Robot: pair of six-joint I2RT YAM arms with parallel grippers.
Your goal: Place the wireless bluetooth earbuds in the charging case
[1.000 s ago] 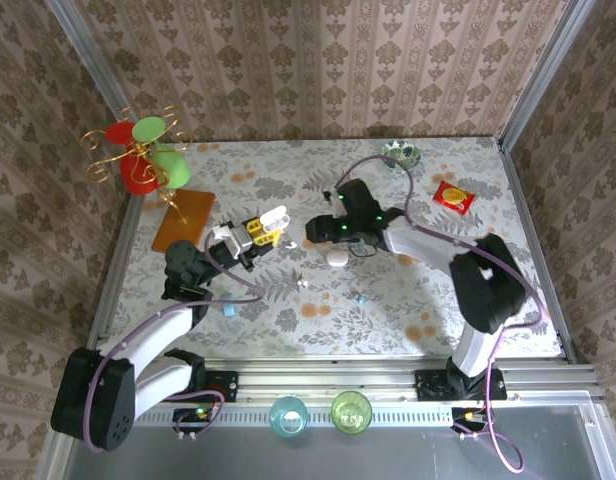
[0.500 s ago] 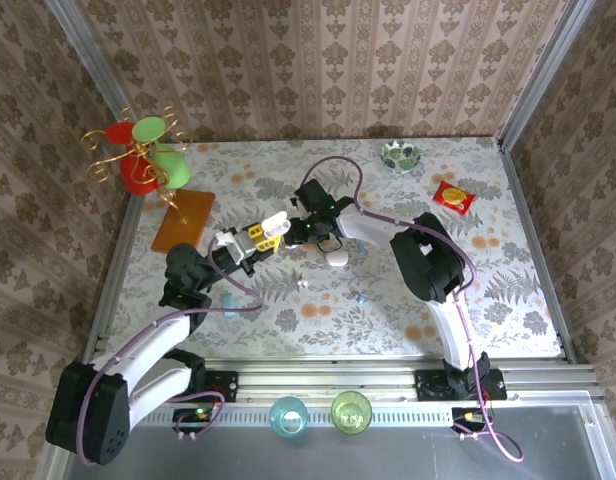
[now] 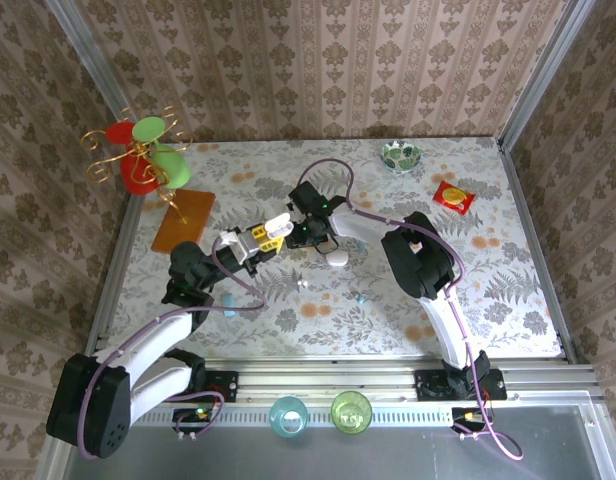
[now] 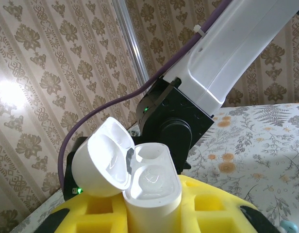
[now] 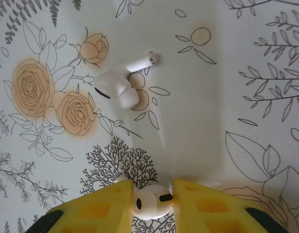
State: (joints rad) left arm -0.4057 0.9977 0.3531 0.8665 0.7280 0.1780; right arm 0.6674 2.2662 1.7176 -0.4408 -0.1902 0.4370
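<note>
The charging case (image 4: pixel 152 179) is white, and its lid (image 4: pixel 103 162) is swung open to the left. It stands upright between the yellow pads of my left gripper (image 4: pixel 152 213), which is shut on it. In the top view the case (image 3: pixel 276 224) is held above the table's middle by the left gripper (image 3: pixel 256 238). My right gripper (image 5: pixel 150 194) is shut on one white earbud (image 5: pixel 147 205), low over the flowered table. A second earbud (image 5: pixel 121 86) lies loose on the table ahead of it. In the top view, the right gripper (image 3: pixel 308 232) is close beside the case.
A white oval object (image 3: pixel 336 258) lies just right of the right gripper, with small pale bits (image 3: pixel 301 284) nearby. An orange card (image 3: pixel 183 220) and a wire ornament (image 3: pixel 143 155) stand at the left. A bowl (image 3: pixel 400 155) and a red packet (image 3: pixel 453 197) sit at the back right.
The right arm has folded in and its gripper has moved left toward the case. Its jaws have closed on an earbud. The left gripper has stayed nearly still with the case.
</note>
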